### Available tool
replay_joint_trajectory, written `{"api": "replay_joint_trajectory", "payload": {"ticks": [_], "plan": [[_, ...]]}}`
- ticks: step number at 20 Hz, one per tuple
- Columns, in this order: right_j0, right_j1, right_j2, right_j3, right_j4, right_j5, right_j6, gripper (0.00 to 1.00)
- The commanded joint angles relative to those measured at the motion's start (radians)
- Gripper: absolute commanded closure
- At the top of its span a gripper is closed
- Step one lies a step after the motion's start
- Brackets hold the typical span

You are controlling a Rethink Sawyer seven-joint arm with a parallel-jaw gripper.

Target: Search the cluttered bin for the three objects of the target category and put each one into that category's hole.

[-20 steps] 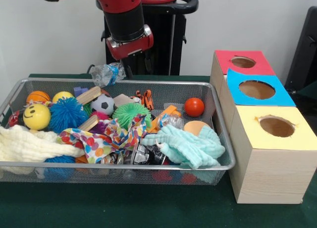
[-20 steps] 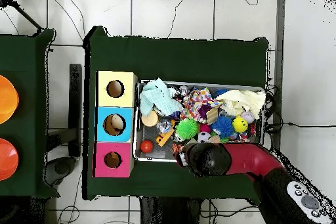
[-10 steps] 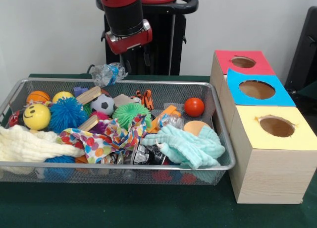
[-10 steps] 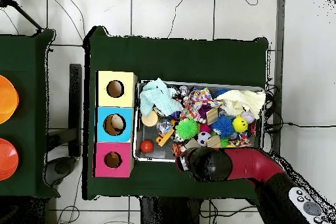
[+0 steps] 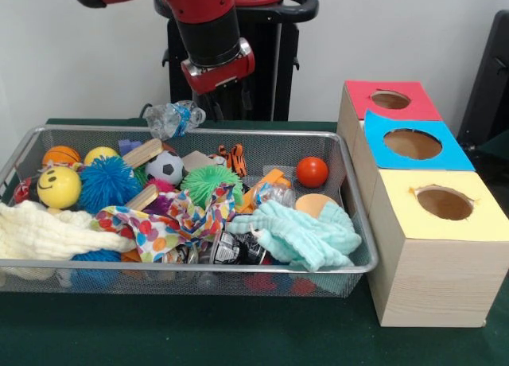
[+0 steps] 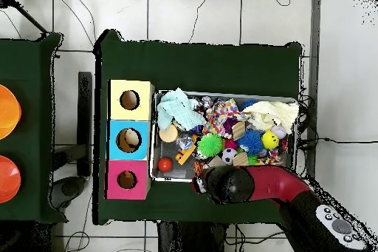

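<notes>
Green cloth covers your table. Your red and black arm (image 5: pixel 208 28) hangs behind the wire mesh bin (image 5: pixel 350 223), near a crumpled clear plastic bottle (image 5: pixel 173 117); its gripper (image 5: pixel 195 111) is mostly hidden.

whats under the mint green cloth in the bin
The mint green cloth partly covers a tan round object at its far edge and crumpled dark packaging at its left. Whatever lies beneath its middle is hidden.

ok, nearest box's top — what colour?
Yellow top, wood sides; clearest in front view.
</notes>
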Motion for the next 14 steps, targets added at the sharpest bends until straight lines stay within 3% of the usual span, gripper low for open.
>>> {"api": "replay_joint_trajectory", "payload": {"ticks": [1,14], "plan": [[0.019,0.053,-0.002,-0.116,-0.053,-0.023,0.005,0.00],[0.010,0.061,-0.016,-0.124,-0.047,-0.008,-0.001,0.00]]}}
